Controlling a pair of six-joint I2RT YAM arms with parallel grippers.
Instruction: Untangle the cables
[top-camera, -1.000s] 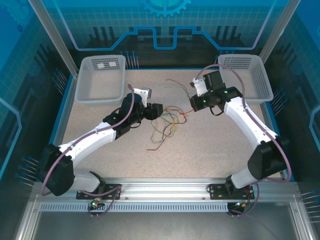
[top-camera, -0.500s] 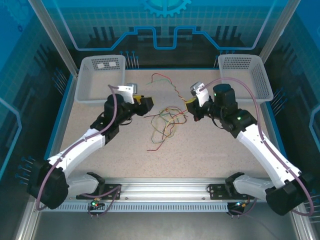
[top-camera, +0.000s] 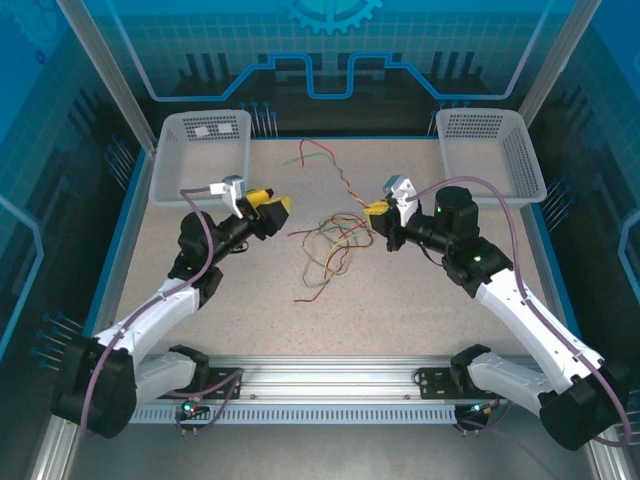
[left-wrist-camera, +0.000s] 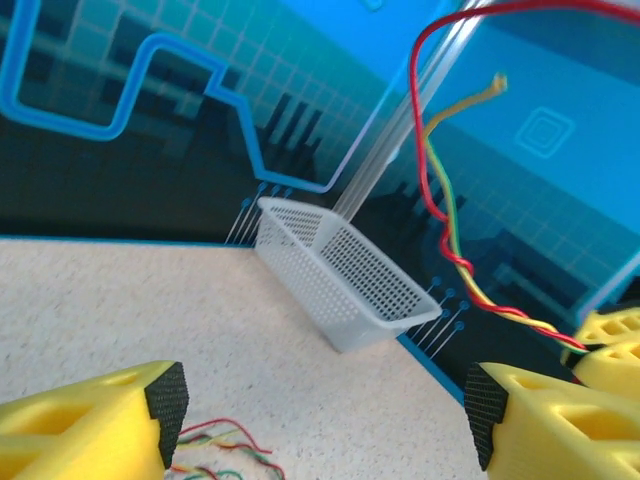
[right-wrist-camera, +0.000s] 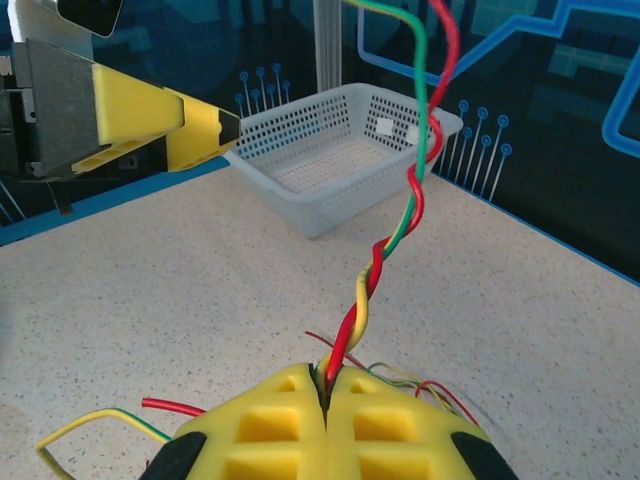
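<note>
The cables (top-camera: 328, 240) are hair-thin red, yellow and green wires. They lie as a loose, wavy heap at the middle of the bench (top-camera: 430, 300). One twisted run leads off toward the far edge, between the basket at the far left corner (top-camera: 195, 203) and the basket at the far right corner (top-camera: 525, 165).

I judge the wires nearly weightless and limp, yet springy enough to keep their kinks. They look likelier to snag on each other than to slide, and a hard tug would only tighten the twist. I'd take hold of a single strand close to a free end, so it can be peeled away from the rest.

My right pincer (top-camera: 378, 212) is clamped shut on the twisted run. In its wrist view the yellow pads (right-wrist-camera: 260, 430) meet, and the red and yellow strands climb out of the seam. My left pincer (top-camera: 272, 208) stands wide open with nothing between its pads, raised off the bench on the left of the heap and facing the right one. Both arms reach in from the near edge with their forearms angled inward.
</note>
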